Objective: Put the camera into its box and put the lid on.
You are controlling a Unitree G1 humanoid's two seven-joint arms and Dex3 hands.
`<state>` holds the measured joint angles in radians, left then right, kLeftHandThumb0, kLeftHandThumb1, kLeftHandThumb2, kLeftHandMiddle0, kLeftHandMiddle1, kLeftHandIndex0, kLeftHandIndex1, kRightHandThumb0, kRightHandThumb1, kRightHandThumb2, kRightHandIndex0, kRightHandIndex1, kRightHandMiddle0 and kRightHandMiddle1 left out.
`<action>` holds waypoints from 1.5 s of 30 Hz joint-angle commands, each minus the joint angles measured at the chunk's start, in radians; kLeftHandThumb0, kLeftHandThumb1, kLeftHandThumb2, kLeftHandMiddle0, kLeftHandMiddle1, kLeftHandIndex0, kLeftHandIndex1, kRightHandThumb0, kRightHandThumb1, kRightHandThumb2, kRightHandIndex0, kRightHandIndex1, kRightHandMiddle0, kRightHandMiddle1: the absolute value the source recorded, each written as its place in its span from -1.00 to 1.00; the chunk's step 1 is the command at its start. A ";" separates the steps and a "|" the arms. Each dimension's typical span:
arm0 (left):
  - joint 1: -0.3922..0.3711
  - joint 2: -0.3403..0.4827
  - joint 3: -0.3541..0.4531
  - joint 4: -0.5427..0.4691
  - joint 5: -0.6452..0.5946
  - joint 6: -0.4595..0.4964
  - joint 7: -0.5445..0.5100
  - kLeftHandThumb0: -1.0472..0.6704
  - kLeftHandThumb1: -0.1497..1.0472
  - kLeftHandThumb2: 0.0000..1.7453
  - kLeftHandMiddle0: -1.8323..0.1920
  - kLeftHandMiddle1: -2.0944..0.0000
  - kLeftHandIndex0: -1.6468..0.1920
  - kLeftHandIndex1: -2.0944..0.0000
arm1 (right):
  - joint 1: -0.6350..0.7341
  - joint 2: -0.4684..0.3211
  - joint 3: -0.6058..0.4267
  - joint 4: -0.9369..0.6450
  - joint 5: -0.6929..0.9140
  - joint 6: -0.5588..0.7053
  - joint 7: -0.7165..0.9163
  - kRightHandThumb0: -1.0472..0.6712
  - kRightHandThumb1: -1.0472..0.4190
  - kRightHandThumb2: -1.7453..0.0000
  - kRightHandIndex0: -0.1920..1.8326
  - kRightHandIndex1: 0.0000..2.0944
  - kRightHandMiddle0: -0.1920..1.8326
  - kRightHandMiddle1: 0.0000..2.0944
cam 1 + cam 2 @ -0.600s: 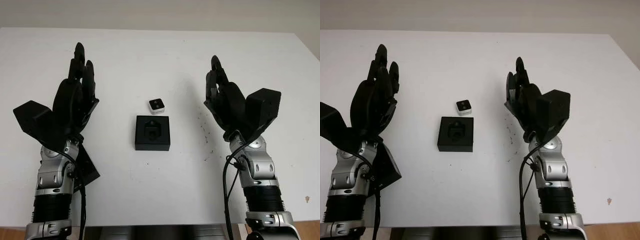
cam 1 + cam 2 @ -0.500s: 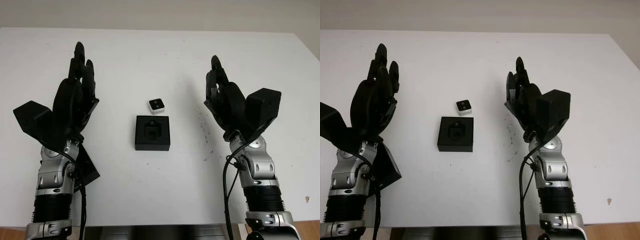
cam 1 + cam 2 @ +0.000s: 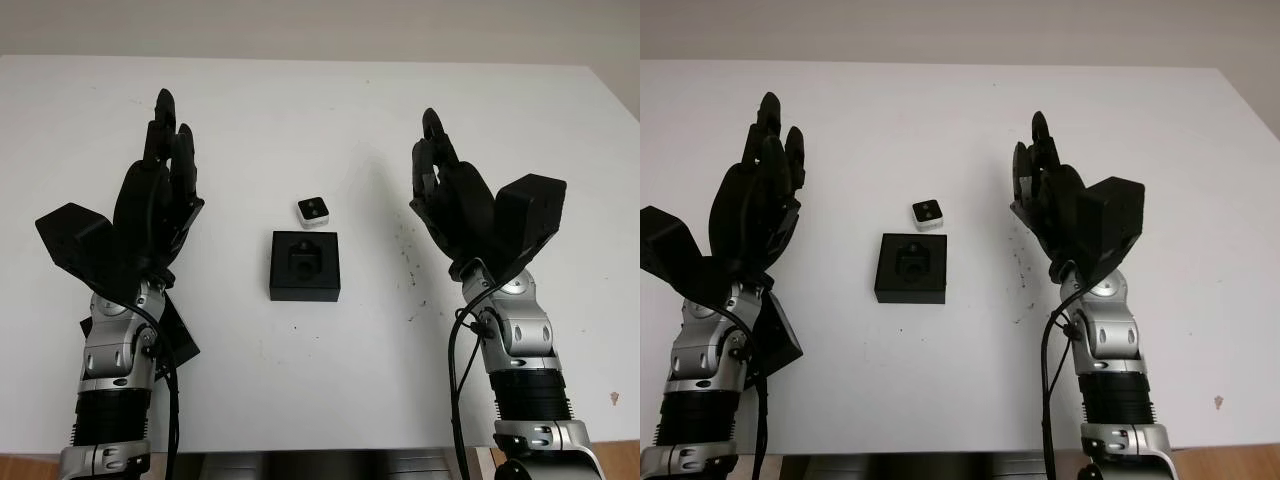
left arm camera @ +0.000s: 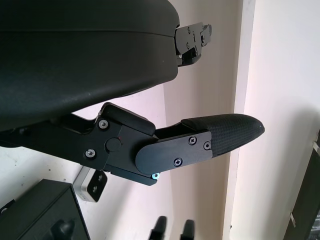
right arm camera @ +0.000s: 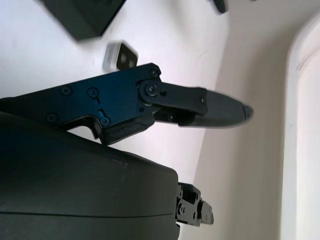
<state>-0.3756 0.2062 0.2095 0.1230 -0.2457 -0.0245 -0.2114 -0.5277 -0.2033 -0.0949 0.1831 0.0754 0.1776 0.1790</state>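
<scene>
The small white camera (image 3: 314,211) with a black face lies on the white table (image 3: 300,120), just beyond the black box (image 3: 304,265). The box is uncovered, with a moulded recess showing inside. A flat black lid (image 3: 178,338) lies on the table partly under my left forearm. My left hand (image 3: 165,150) is open, held up to the left of the box. My right hand (image 3: 432,150) is open, held up to the right of it. The left wrist view shows the camera (image 4: 92,183) and a corner of the box (image 4: 45,215). Camera (image 5: 120,57) and box (image 5: 82,15) also appear past the right hand's finger.
Dark specks (image 3: 410,270) mark the table between the box and my right arm. A small spot (image 3: 614,398) sits near the front right corner. The table's front edge runs just below both forearms.
My left arm has shifted slightly to the right. The right hand, camera, box and lid have stayed where they were.
</scene>
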 commanded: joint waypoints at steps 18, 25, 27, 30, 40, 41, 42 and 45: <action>0.010 -0.010 -0.006 -0.032 0.002 0.016 0.013 -0.71 1.00 -0.25 1.00 1.00 1.00 1.00 | -0.439 -0.273 0.314 0.437 -0.481 -0.377 0.126 -0.44 -0.68 0.95 -0.54 -0.76 -0.57 -0.70; 0.011 -0.007 -0.009 -0.032 -0.001 0.014 0.006 -0.70 1.00 -0.25 1.00 1.00 1.00 1.00 | -0.524 -0.276 0.393 0.556 -0.602 -0.432 0.090 -0.40 -0.65 0.94 -0.66 -0.28 -0.62 -0.40; 0.011 -0.009 -0.009 -0.033 0.001 0.015 0.010 -0.70 1.00 -0.24 1.00 1.00 1.00 1.00 | -0.543 -0.271 0.411 0.574 -0.630 -0.432 0.084 -0.39 -0.66 0.94 -0.67 -0.31 -0.60 -0.45; 0.010 -0.010 -0.010 -0.034 0.002 0.021 0.015 -0.71 1.00 -0.25 1.00 1.00 1.00 1.00 | -0.563 -0.266 0.438 0.597 -0.669 -0.446 0.062 -0.42 -0.67 0.94 -0.68 -0.35 -0.59 -0.47; 0.009 -0.012 -0.018 -0.037 0.011 0.021 0.020 -0.71 1.00 -0.24 1.00 1.00 1.00 1.00 | -0.618 -0.226 0.476 0.704 -0.693 -0.492 -0.005 -0.42 -0.66 0.94 -0.80 0.15 -0.63 -0.20; 0.009 -0.013 -0.019 -0.038 0.010 0.022 0.021 -0.71 1.00 -0.24 1.00 1.00 1.00 1.00 | -0.623 -0.223 0.479 0.714 -0.693 -0.498 -0.010 -0.41 -0.66 0.94 -0.80 0.18 -0.64 -0.17; 0.008 -0.014 -0.018 -0.038 0.009 0.024 0.021 -0.71 1.00 -0.24 1.00 1.00 1.00 1.00 | -0.626 -0.220 0.482 0.724 -0.694 -0.503 -0.013 -0.41 -0.66 0.94 -0.81 0.20 -0.65 -0.15; 0.006 -0.016 -0.019 -0.040 0.012 0.029 0.028 -0.71 1.00 -0.25 1.00 1.00 1.00 1.00 | -0.631 -0.213 0.489 0.732 -0.696 -0.504 -0.006 -0.41 -0.68 0.93 -0.82 0.19 -0.67 -0.13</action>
<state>-0.3642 0.1927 0.1964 0.1038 -0.2406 0.0004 -0.1870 -1.1225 -0.4205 0.3880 0.9135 -0.6171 -0.3189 0.1727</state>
